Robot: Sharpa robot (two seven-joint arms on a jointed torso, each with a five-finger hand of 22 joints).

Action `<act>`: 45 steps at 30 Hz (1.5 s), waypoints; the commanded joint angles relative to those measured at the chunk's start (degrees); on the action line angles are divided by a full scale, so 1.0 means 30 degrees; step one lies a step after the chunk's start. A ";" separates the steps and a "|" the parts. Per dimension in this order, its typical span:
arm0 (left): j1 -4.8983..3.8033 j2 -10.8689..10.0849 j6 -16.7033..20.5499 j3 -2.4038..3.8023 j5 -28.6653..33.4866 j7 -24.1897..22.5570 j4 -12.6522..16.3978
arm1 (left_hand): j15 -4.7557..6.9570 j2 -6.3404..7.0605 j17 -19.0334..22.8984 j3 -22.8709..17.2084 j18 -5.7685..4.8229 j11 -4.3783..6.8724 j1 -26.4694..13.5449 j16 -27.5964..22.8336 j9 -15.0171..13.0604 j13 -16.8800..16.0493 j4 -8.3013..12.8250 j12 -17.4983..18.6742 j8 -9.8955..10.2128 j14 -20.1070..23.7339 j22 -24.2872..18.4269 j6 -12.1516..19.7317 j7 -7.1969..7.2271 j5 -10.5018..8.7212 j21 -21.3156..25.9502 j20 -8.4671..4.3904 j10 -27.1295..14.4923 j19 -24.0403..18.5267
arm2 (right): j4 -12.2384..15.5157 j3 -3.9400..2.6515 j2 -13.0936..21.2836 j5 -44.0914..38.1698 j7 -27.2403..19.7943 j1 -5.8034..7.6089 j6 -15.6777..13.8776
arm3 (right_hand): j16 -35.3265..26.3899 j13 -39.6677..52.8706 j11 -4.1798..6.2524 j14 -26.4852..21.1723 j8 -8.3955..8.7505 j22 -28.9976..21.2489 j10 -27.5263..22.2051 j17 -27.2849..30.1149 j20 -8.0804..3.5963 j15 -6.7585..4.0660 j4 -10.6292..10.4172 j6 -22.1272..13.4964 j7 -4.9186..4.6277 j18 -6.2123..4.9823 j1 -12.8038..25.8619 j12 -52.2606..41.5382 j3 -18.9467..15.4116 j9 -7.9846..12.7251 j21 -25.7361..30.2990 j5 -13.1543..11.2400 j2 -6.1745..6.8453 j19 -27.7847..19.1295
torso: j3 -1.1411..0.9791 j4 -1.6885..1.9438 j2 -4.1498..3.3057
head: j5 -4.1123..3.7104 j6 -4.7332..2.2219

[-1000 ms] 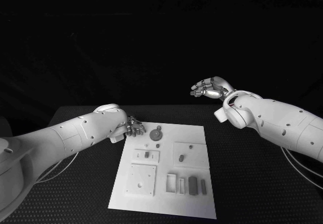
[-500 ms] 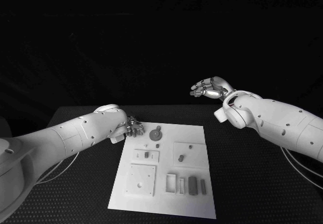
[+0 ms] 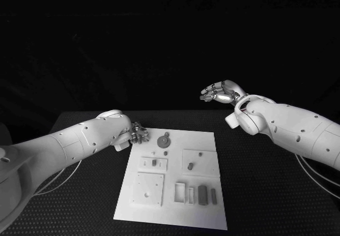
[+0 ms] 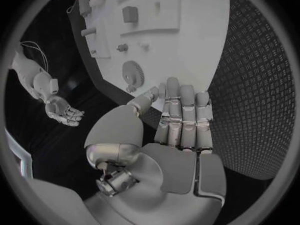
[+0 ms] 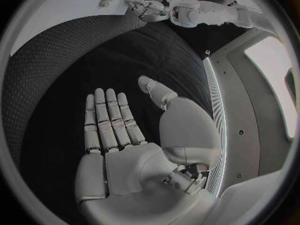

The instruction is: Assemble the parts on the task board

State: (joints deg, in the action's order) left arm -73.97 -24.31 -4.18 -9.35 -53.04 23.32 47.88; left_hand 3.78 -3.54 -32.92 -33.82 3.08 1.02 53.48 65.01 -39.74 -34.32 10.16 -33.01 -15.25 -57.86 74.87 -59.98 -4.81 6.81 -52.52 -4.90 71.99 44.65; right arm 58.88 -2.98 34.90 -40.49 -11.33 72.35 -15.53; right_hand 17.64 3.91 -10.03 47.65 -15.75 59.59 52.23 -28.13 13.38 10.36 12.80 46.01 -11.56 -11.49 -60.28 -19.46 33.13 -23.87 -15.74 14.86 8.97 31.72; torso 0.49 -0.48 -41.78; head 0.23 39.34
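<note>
The white task board [image 3: 177, 201] lies in the middle of the black table. On its far end sits a grey gear [image 3: 163, 142] [image 4: 132, 73], with small grey parts [image 3: 190, 166] in the raised plates and long grey blocks [image 3: 203, 193] near the front. My left hand [image 3: 139, 133] [image 4: 181, 125] is down at the board's far left corner, fingers straight, holding nothing, just short of the gear. My right hand [image 3: 221, 92] [image 5: 115, 135] is raised beyond the table's far right side, palm open and empty.
A square plate with a hole [image 3: 149, 188] and upright white frames [image 3: 181, 192] stand on the board's near half. Bare black mat [image 3: 269, 187] lies to the right of the board and a narrower strip [image 3: 92, 191] to its left.
My left hand and forearm have shifted slightly to the left, away from the gear. The right arm has stayed where it was.
</note>
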 commanded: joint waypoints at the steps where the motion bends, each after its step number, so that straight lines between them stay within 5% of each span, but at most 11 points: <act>1: -0.0014 -0.0300 0.0387 0.0044 0.1328 -0.0018 0.0345 | -0.0016 -0.0239 -0.0028 -0.0130 -0.0312 0.0045 0.0021 0.0125 -0.0129 0.0011 0.0009 -0.0067 -0.0099 -0.0149 0.0032 -0.0176 0.0003 -0.0076 -0.0094 -0.1412 0.0168 0.0143 | -0.0002 -0.0011 0.0012 -0.0006 -0.0132 -0.0002 0.0260 | -0.0125 -0.0009 -0.0041 -0.0053 -0.0089 0.0028 0.0139 0.0025 -0.0027 0.0057 0.0000 -0.0147 -0.0009 0.0101 0.0158 0.0135 -0.0090 0.0019 0.0106 0.0101 0.0027 -0.0169 | -0.0002 0.0010 0.0011 | -0.0005 -0.0001; 9: -0.0347 -0.1857 0.0293 0.0078 0.2816 0.0357 0.2399 | 0.0105 -0.0220 -0.0143 -0.0145 -0.0283 0.0148 -0.0099 0.0324 -0.0151 0.0024 0.0033 -0.0134 -0.0149 -0.0397 0.0168 -0.0350 0.0092 -0.0175 -0.0199 -0.1505 0.0535 0.0337 | -0.0015 -0.0011 0.0105 0.0001 -0.0096 -0.0002 0.0298 | -0.0126 -0.0009 -0.0038 -0.0055 -0.0091 0.0036 0.0143 0.0031 -0.0028 0.0055 0.0003 -0.0148 -0.0007 0.0099 0.0149 0.0147 -0.0092 0.0024 0.0114 0.0105 0.0030 -0.0172 | -0.0001 0.0040 0.0032 | 0.0003 -0.0040; 19: -0.1228 -0.4850 0.0910 -0.0002 0.2221 0.1064 0.7338 | 0.0158 -0.0164 -0.0195 -0.0143 -0.0275 0.0194 -0.0197 0.0404 -0.0163 0.0036 0.0017 -0.0147 -0.0183 -0.0486 0.0223 -0.0467 0.0141 -0.0109 -0.0226 -0.1552 0.0691 0.0405 | -0.0315 -0.0006 0.0120 0.0001 0.0053 0.0000 0.0404 | -0.0128 -0.0010 -0.0026 -0.0061 -0.0095 0.0048 0.0145 0.0041 -0.0023 0.0051 -0.0004 -0.0148 0.0001 0.0102 0.0152 0.0166 -0.0100 0.0030 0.0127 0.0112 0.0039 -0.0178 | 0.0011 0.0043 0.0027 | 0.0136 -0.0005; 26: -0.1334 -0.5931 0.1751 -0.0257 0.0108 0.1756 1.0062 | 0.0338 0.0024 -0.0291 -0.0211 -0.0223 0.0310 -0.0200 0.0583 -0.0161 0.0013 0.0082 -0.0232 -0.0220 -0.0774 0.0303 -0.0660 0.0241 0.0174 -0.0360 -0.1693 0.1041 0.0723 | -0.0245 -0.0006 0.0061 0.0003 0.0062 0.0000 0.0481 | -0.0141 -0.0010 -0.0007 -0.0086 -0.0099 0.0062 0.0147 0.0056 -0.0016 0.0041 -0.0024 -0.0149 0.0008 0.0113 0.0170 0.0187 -0.0116 0.0037 0.0147 0.0114 0.0046 -0.0202 | 0.0009 0.0037 0.0005 | 0.0319 0.0028; 28: -0.1332 -0.6154 0.2024 -0.0661 -0.1708 0.1819 1.0784 | 0.0402 0.0063 -0.0319 -0.0230 -0.0212 0.0343 -0.0198 0.0635 -0.0147 -0.0014 0.0112 -0.0284 -0.0216 -0.0876 0.0327 -0.0714 0.0266 0.0248 -0.0410 -0.1745 0.1172 0.0826 | -0.0233 -0.0004 0.0080 0.0003 0.0058 0.0000 0.0498 | -0.0150 -0.0011 0.0000 -0.0102 -0.0100 0.0070 0.0147 0.0065 -0.0013 0.0036 -0.0037 -0.0152 0.0014 0.0119 0.0179 0.0198 -0.0123 0.0041 0.0159 0.0110 0.0042 -0.0217 | 0.0030 0.0024 -0.0010 | 0.0344 0.0031; 35: -0.1318 -0.6421 0.2520 -0.1463 -0.2882 0.2077 1.1650 | 0.0717 0.0224 -0.0530 -0.0241 -0.0159 0.0481 -0.0236 0.1045 -0.0085 -0.0242 0.0036 -0.0625 -0.0197 -0.1345 0.0406 -0.0933 0.0381 0.0260 -0.0724 -0.1981 0.1670 0.1294 | -0.0236 -0.0004 0.0076 0.0003 0.0066 0.0000 0.0512 | -0.0160 -0.0013 0.0011 -0.0124 -0.0099 0.0085 0.0139 0.0078 -0.0012 0.0033 -0.0046 -0.0162 0.0024 0.0127 0.0179 0.0224 -0.0133 0.0050 0.0180 0.0097 0.0045 -0.0246 | 0.0002 0.0016 0.0002 | 0.0490 0.0054; 45: -0.0915 -0.6277 0.2525 -0.1462 -0.2993 0.2194 1.1888 | 0.1837 0.0220 -0.1309 -0.0092 0.0079 0.0884 -0.0257 0.2942 0.0073 -0.2026 0.0142 -0.2743 -0.0084 -0.2495 0.0490 -0.1287 0.0711 0.0353 -0.2440 -0.2730 0.2683 0.2472 | -0.0233 -0.0004 0.0065 0.0003 0.0058 0.0000 0.0516 | -0.0165 -0.0013 0.0013 -0.0135 -0.0099 0.0098 0.0140 0.0087 -0.0014 0.0034 -0.0047 -0.0167 0.0028 0.0130 0.0165 0.0240 -0.0132 0.0056 0.0192 0.0097 0.0041 -0.0262 | 0.0005 -0.0019 -0.0017 | 0.0533 0.0134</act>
State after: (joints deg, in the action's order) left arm -76.81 -43.37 2.61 -13.76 -60.67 29.45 83.35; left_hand 7.17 -2.72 -36.76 -34.25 3.08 2.68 52.01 73.56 -39.47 -40.16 10.53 -40.92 -15.27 -63.49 74.92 -63.46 -2.75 7.48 -59.60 -7.02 78.76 51.75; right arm 58.08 -2.96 35.12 -40.49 -10.93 72.35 -14.82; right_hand 17.42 3.91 -10.03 47.69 -15.75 59.82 52.23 -27.96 13.38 10.31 12.64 46.01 -11.56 -11.50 -60.28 -19.01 32.97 -23.77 -15.51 14.86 8.97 31.30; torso 0.52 -0.49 -41.84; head 1.74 39.67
